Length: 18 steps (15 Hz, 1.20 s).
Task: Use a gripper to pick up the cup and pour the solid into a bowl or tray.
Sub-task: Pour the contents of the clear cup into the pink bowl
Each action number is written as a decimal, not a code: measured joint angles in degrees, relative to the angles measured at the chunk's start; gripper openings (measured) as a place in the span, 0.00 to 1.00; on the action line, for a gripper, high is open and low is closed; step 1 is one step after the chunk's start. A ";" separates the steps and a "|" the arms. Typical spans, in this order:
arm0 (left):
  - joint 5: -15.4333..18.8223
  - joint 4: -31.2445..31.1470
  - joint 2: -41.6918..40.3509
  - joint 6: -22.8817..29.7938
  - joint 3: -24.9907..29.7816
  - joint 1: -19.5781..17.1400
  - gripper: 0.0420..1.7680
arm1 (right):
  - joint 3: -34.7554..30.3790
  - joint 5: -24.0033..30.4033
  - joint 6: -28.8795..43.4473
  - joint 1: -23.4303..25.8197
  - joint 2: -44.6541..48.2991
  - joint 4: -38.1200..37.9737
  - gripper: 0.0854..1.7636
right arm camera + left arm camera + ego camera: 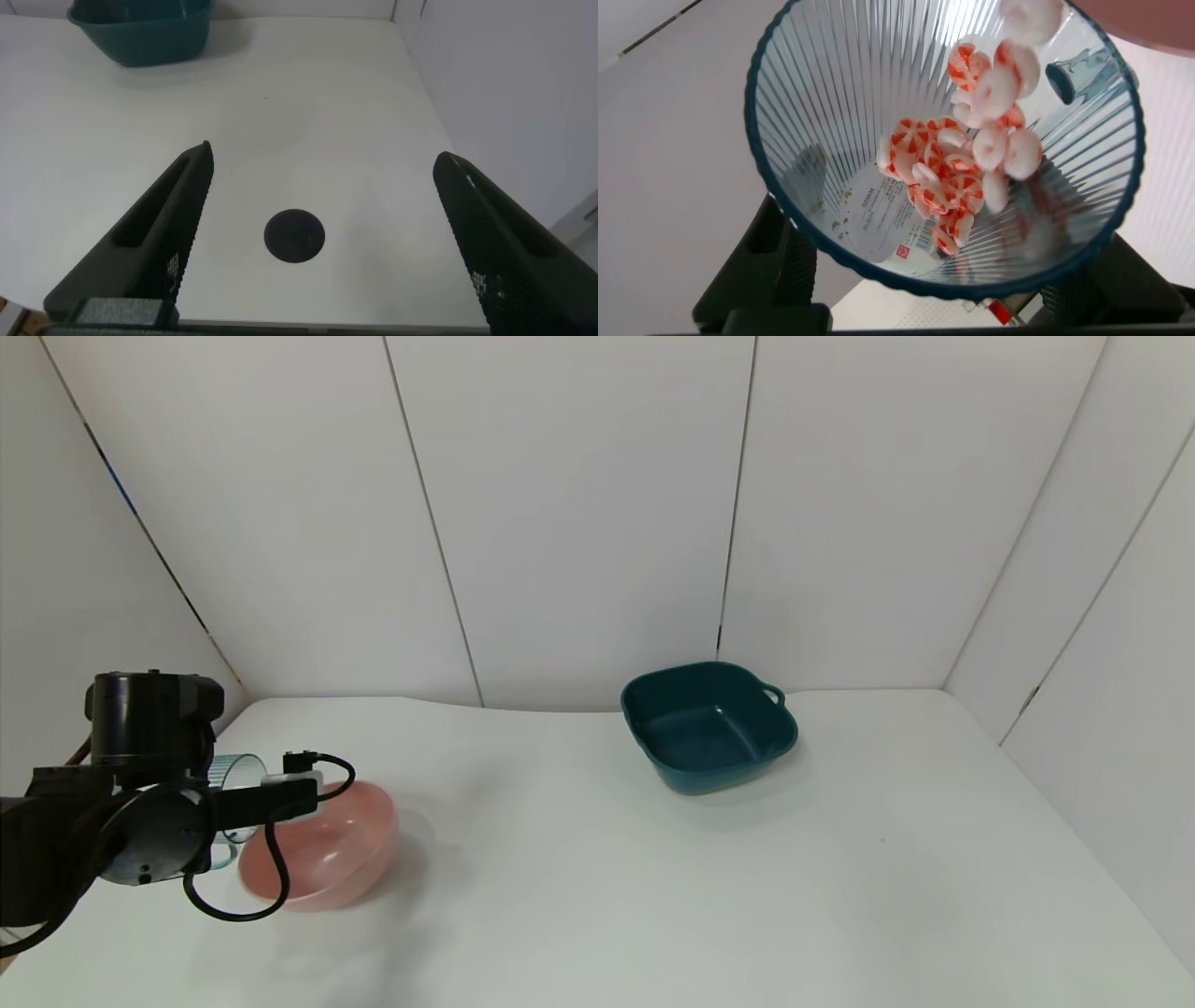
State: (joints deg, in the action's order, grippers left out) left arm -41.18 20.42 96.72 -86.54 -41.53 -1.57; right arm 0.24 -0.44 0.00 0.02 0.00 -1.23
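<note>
My left gripper is shut on the pale-blue ribbed cup at the table's left side and holds it tipped on its side, mouth toward the pale-pink bowl. In the left wrist view the cup fills the picture, held between the gripper's two black fingers. The solid, red-and-white round pieces, lies along the cup's wall, with some pieces at its rim. The pink bowl's edge shows just beyond the rim. My right gripper is open and empty above bare table; it is out of the head view.
A dark teal square tray with small handles stands at the back, right of the middle; it also shows in the right wrist view. A round black spot lies on the table under the right gripper. White walls enclose the table.
</note>
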 joint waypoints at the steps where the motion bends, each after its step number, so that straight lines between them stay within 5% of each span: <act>1: -0.40 -0.02 0.16 -0.23 -0.09 0.20 0.72 | 0.00 0.00 0.00 0.00 0.00 0.02 0.97; 18: -8.48 -0.24 1.40 -5.02 -0.57 3.33 0.72 | 0.02 0.00 0.00 0.00 0.00 0.11 0.97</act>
State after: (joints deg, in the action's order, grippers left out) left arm -49.66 20.18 98.12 -91.56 -42.11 1.76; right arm 0.27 -0.44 0.00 0.02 0.00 -1.12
